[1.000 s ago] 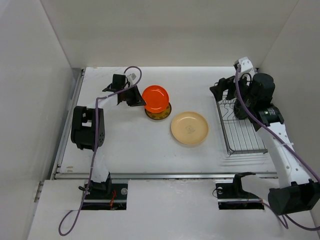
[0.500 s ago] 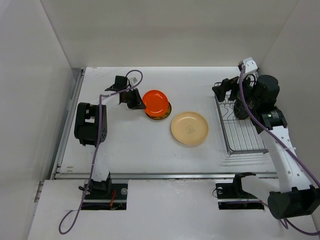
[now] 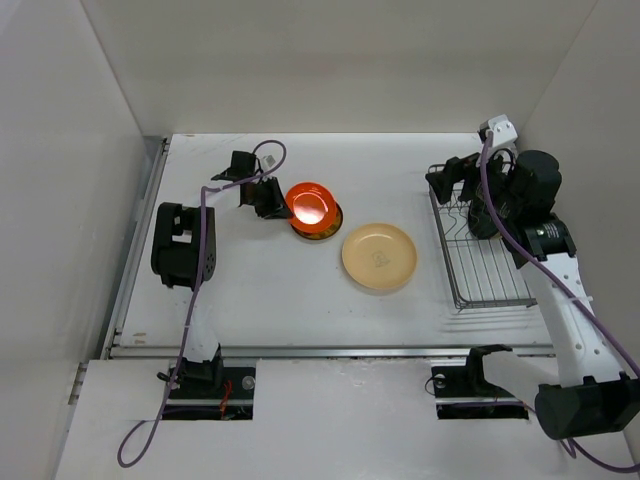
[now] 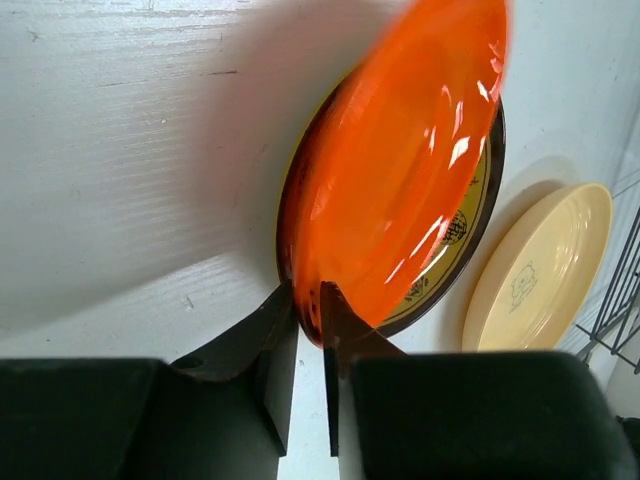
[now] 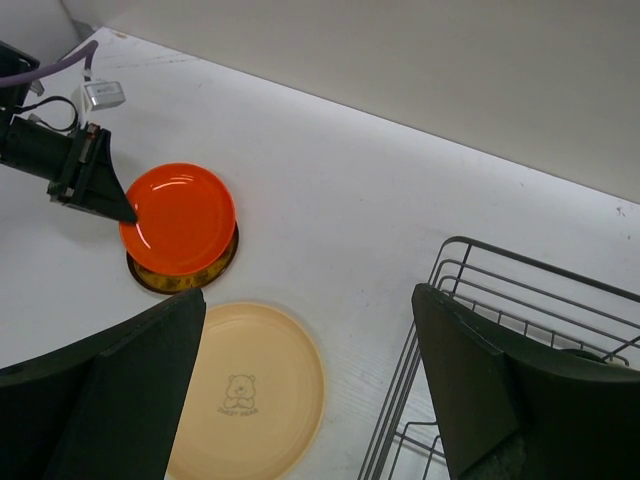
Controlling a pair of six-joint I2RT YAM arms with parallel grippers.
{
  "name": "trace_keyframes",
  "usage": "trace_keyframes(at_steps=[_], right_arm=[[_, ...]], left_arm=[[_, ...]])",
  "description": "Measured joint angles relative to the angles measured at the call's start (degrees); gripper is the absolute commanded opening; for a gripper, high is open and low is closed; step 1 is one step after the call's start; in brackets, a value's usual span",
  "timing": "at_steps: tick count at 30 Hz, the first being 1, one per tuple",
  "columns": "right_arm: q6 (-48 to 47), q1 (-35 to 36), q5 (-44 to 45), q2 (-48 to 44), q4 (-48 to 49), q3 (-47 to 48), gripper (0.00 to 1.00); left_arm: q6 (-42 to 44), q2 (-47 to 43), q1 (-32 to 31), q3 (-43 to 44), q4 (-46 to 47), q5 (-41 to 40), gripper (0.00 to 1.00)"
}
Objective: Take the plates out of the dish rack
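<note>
My left gripper (image 3: 277,204) (image 4: 309,305) is shut on the near rim of the glossy orange-red plate (image 3: 310,203) (image 4: 400,170). It holds the plate tilted, just over a dark plate with a yellow-patterned rim (image 3: 320,234) (image 4: 478,215) that lies on the table. The larger tan-yellow plate (image 3: 379,256) (image 5: 250,400) lies flat to the right of them. The silver wire dish rack (image 3: 487,272) (image 5: 520,290) stands at the right and holds a dark dish. My right gripper (image 3: 447,180) (image 5: 310,340) is open and empty above the rack's far left corner.
White walls close in the table at the back and both sides. The left arm's cable (image 3: 268,150) loops near the back left. The table's front edge runs along a metal rail (image 3: 330,350).
The orange-red plate has come down a little, still tilted, over the dark plate. The right gripper has shifted slightly to the right over the rack.
</note>
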Motion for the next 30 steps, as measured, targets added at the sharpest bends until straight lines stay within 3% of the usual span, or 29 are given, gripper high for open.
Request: trace_keyframes(at_steps=[11,16,20,25,27,30], right_arm=[[-0.04,-0.59,3.56,-0.46,-0.02,-0.02,0.90],[-1.84,-0.59,13.86,-0.72,-0.02,-0.02,0.90],[-4.33,-0.63,23.93,-0.92,0.09,-1.27,0.92],[-7.65,-0.63,33.68,0.87,-0.35,-2.84,0.92],[-8.61,-0.76,36.41,2.75,-0.57,-2.89,0.92],[-9.60,-1.31,40.02,6.45,-1.29,-2.99,0.83]], left_arm=[[0.42,0.26,0.00,0.70,-1.49,-0.81,0.34],[0.87,0.28,0.00,1.11,-2.25,-1.97,0.60],[1.36,0.26,-0.28,1.33,-3.41,-4.11,0.73],[2.51,-2.97,-1.16,1.33,-5.38,-8.66,0.74],[3.32,-7.65,-2.03,0.35,-4.50,-9.73,0.74],[4.26,-18.12,-3.17,-2.25,-1.79,-8.17,0.74]])
